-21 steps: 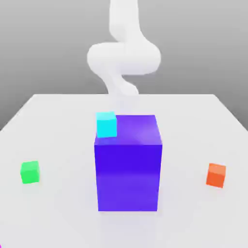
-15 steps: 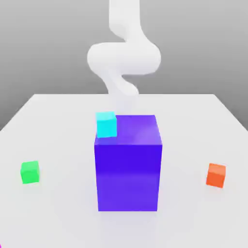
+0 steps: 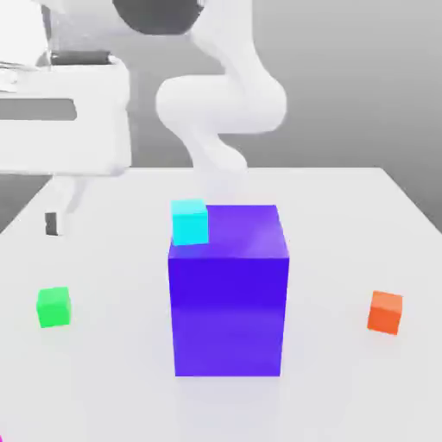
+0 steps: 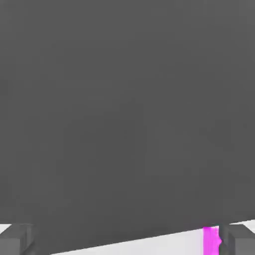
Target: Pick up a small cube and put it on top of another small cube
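Newly lowered white gripper (image 4: 128,241), smooth and rounded, above glossy table (image 3: 337,224).

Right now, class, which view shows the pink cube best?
The hand view: a narrow pink strip of the cube appears there, beside a fingertip. The exterior view has just a sliver at its lower-left corner.

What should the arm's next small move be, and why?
Probably a slight sideways shift of the open end effector before lowering, to centre the bright magenta cube: in the hand view, it appears close beside one finger, not midway between the two.
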